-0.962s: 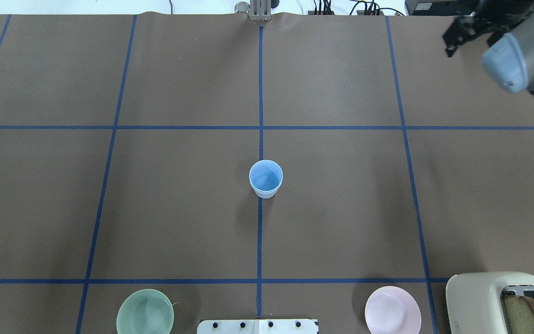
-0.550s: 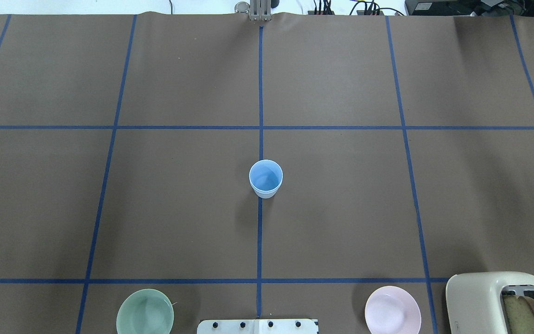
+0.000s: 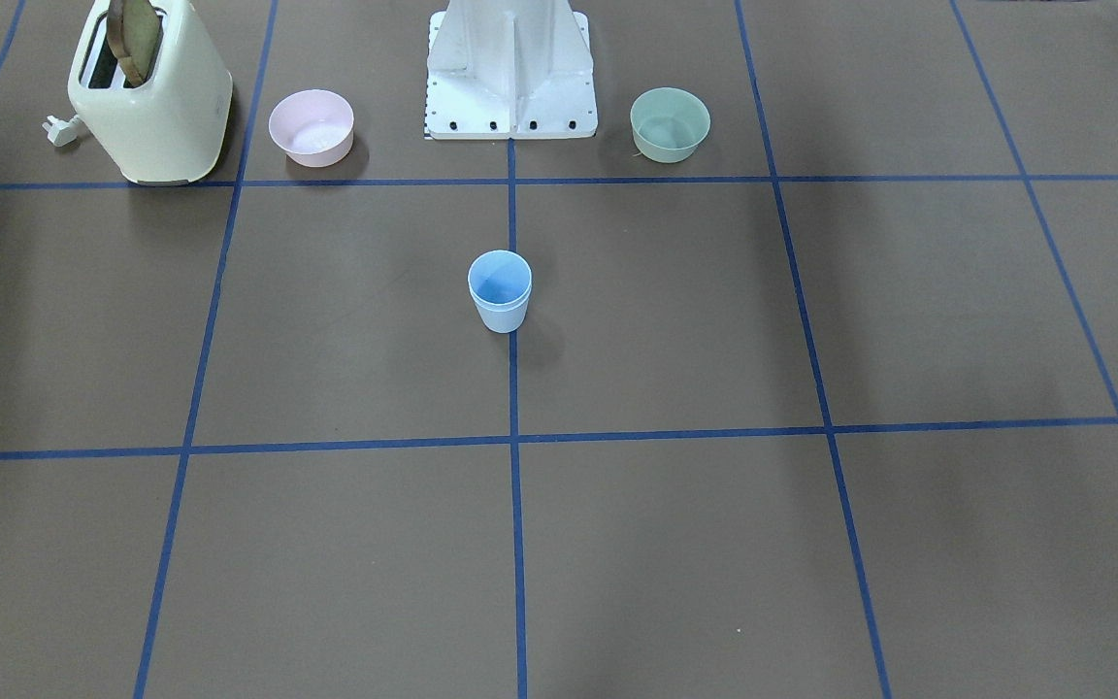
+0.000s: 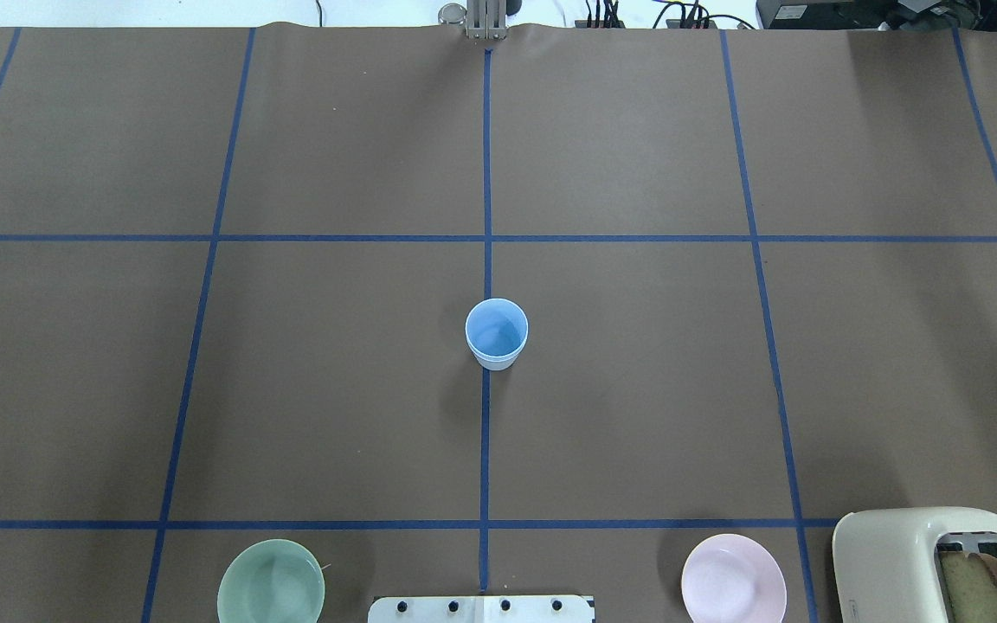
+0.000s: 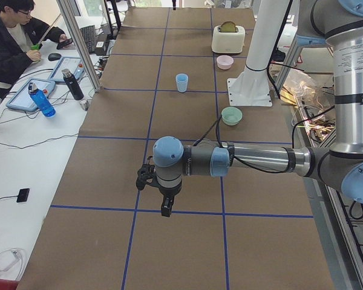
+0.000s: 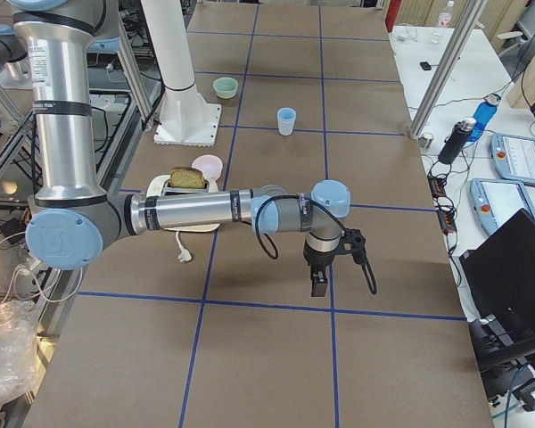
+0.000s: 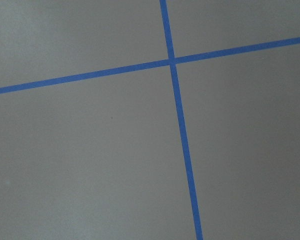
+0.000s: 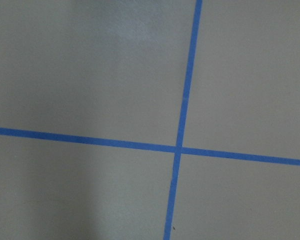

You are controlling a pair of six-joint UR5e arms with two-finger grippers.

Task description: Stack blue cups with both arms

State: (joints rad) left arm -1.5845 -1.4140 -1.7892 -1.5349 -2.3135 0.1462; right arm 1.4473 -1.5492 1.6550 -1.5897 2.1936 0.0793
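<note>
One light-blue cup shape [image 4: 497,333] stands upright on the centre tape line; it also shows in the front view [image 3: 500,291] and both side views [image 5: 181,82] [image 6: 286,120]. I cannot tell whether a second cup sits nested in it. No other blue cup is in view. My left gripper [image 5: 164,209] shows only in the left side view, pointing down over the table far from the cup; I cannot tell if it is open or shut. My right gripper [image 6: 318,285] shows only in the right side view, likewise far from the cup; I cannot tell its state. Both wrist views show only table and tape.
A cream toaster [image 4: 940,562] holding bread, a pink bowl [image 4: 733,590] and a mint-green bowl [image 4: 271,593] flank the white pedestal base [image 3: 510,73]. An operator [image 5: 12,42] sits at a side table with bottles and tablets.
My right arm has swung out of the overhead view past its right edge. The blue cup has not moved.
</note>
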